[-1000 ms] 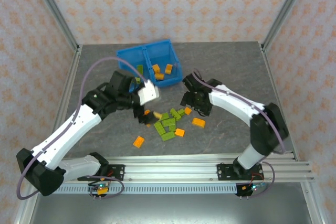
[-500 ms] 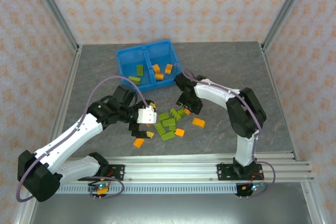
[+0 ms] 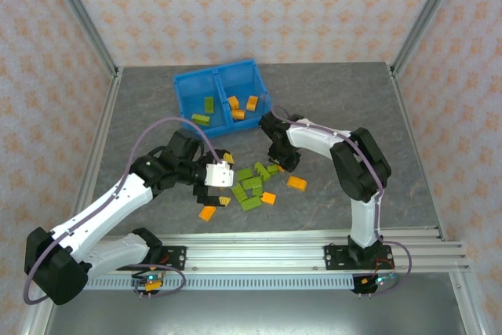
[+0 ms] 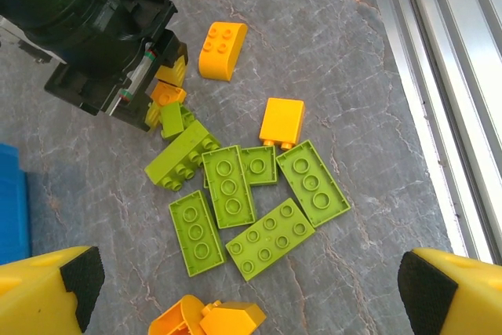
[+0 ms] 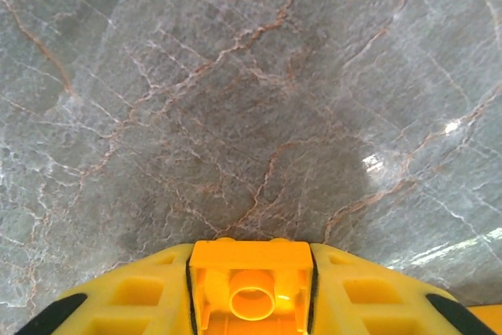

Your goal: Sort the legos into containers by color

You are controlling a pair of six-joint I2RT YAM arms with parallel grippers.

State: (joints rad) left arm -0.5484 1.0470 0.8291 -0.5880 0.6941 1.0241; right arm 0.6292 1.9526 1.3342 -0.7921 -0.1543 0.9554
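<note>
Lime green legos (image 3: 251,182) lie in a loose pile mid-table, seen close up as flat plates (image 4: 235,194) in the left wrist view. Orange legos (image 3: 296,183) are scattered around them. My left gripper (image 3: 227,179) hovers open over the pile's left edge, its yellow fingers (image 4: 47,288) wide apart with nothing between. At the pile's far edge my right gripper (image 3: 280,159) is down at the table. It is shut on an orange brick (image 5: 251,260) clamped between its fingers (image 5: 133,296). The blue bin (image 3: 188,84) has green bricks in its left container and orange ones in its right container.
An orange curved brick (image 4: 222,39) and an orange square one (image 4: 282,121) lie near the green plates. Two more orange pieces (image 4: 208,318) sit just below my left gripper. The aluminium rail (image 3: 259,253) runs along the near table edge.
My left arm came down from beside the bin to the pile, then held still. My right gripper shifted slightly left and closed on the orange brick.
</note>
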